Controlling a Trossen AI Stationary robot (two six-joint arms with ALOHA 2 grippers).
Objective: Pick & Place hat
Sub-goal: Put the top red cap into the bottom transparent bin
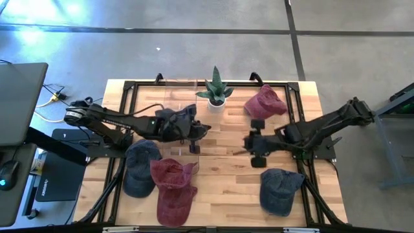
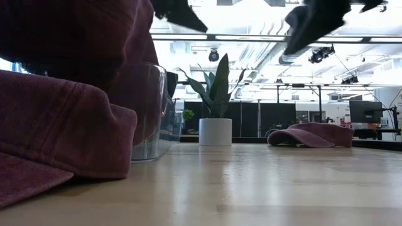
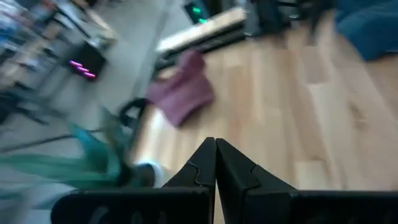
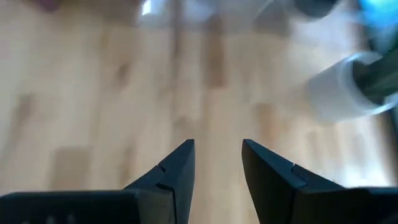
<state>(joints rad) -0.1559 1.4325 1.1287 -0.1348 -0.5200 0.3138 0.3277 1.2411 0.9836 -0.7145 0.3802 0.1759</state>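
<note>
1. Your table [image 1: 220, 188] carries five hats: a maroon hat [image 1: 173, 191] and a blue hat [image 1: 140, 167] front left, another blue hat [image 1: 279, 189] front right, a second maroon hat [image 1: 264, 101] at the back, a third blue one partly hidden under your left arm.
2. Your left gripper [image 1: 202, 129] hovers mid-table, jaws together, empty.
3. Your right gripper [image 1: 249, 144] faces it, jaws apart, empty.
4. A potted plant [image 1: 216, 90] stands at the back.

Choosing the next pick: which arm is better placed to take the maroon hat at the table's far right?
Right, probably. The right gripper is open and empty, on the same side as the maroon hat. The left gripper is shut, with nothing between its fingers, farther from that hat.
</note>
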